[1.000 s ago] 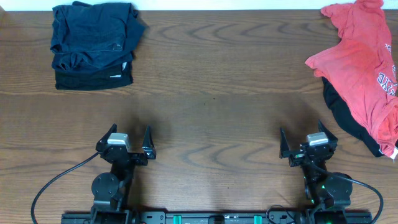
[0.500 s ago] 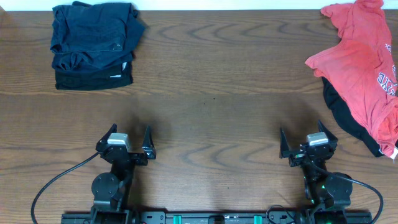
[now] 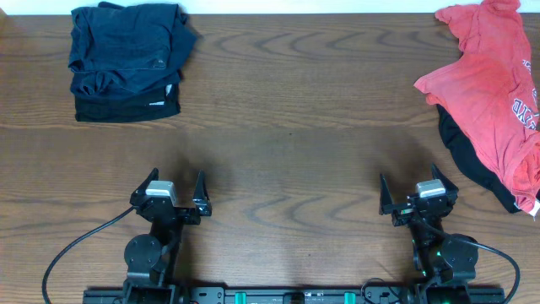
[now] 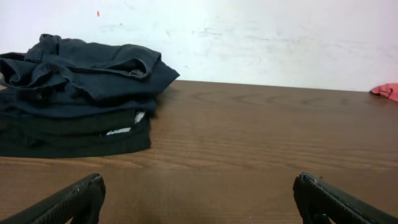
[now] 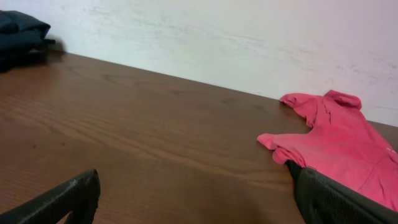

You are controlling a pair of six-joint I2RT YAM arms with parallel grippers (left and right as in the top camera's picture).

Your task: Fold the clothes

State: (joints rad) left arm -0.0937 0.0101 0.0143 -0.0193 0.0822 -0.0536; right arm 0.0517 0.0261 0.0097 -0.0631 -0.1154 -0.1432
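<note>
A coral-red T-shirt [image 3: 489, 93] with white-and-navy lettering lies crumpled at the table's far right, over a black garment [image 3: 472, 165] that shows under its near edge. It also shows in the right wrist view [image 5: 336, 140]. A stack of folded dark navy and black garments [image 3: 126, 59] sits at the far left, also in the left wrist view [image 4: 74, 93]. My left gripper [image 3: 175, 192] is open and empty near the front edge, far from the stack. My right gripper [image 3: 413, 192] is open and empty, left of the red T-shirt.
The brown wooden table [image 3: 287, 127] spans the whole view, with bare wood between the two piles. A white wall [image 4: 261, 37] stands behind the table's far edge. Black cables run from the arm bases at the front edge.
</note>
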